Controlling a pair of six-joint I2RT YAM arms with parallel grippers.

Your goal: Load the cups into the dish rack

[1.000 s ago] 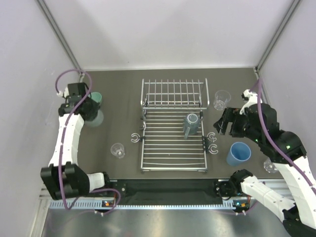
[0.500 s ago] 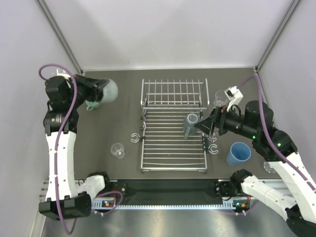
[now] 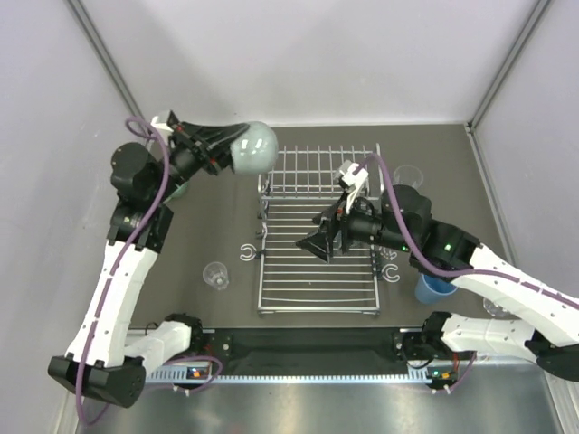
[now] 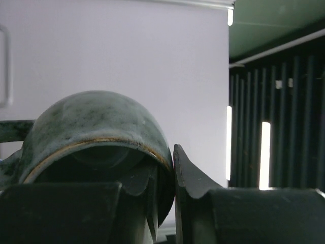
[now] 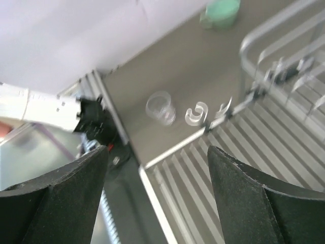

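Grey-blue mug (image 3: 251,149) looks pale and glossy from above; in the left wrist view it's mottled grey-green with a thin tan line round the rim, set against the black left gripper (image 4: 171,178). The dish rack (image 3: 317,271) gleams silver-white over a dark grey-brown table (image 3: 208,217). The mint-green mug (image 5: 219,12) pops at the top of the right wrist view, above the black right gripper (image 5: 157,152). There's the light-blue tumbler (image 3: 430,289), a clear tumbler (image 3: 215,275), and a white C-shaped clip (image 3: 249,253). Left arm (image 3: 122,271) and right arm (image 3: 507,280) are white with black joints, trailing a purple cable (image 3: 149,208). The walls (image 3: 317,63) are pale lilac-white.
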